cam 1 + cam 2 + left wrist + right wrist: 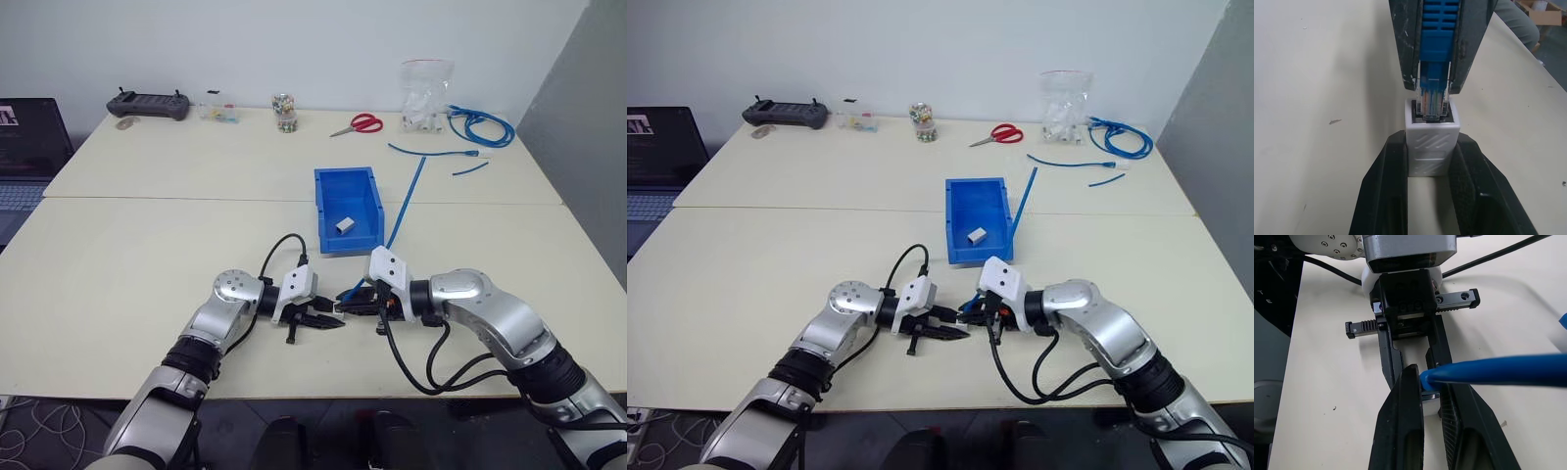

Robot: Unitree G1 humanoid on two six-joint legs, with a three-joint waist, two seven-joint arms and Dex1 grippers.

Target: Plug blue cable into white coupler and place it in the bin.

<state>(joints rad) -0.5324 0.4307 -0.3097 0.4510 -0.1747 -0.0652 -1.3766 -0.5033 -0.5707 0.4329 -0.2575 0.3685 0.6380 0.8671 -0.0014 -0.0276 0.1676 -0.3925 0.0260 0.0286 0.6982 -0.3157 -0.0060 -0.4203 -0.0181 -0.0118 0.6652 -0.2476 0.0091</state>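
Observation:
Near the table's front middle my two grippers meet tip to tip. My left gripper (331, 321) is shut on the white coupler (1431, 147), its socket facing the other hand. My right gripper (347, 305) is shut on the blue cable (407, 201) just behind its clear plug (1432, 100). The plug's tip sits inside the socket opening. From the right gripper (1427, 382) the cable (1498, 369) runs away past the right side of the bin (345, 174). That bright blue bin stands just behind both hands.
A second white block (343, 224) lies inside the bin. Along the back edge are a laptop (29, 147), a controller (147, 104), a jar (285, 113), red scissors (361, 123), a plastic bag (426, 98), a coiled blue cable (480, 125) and short cable pieces (431, 152).

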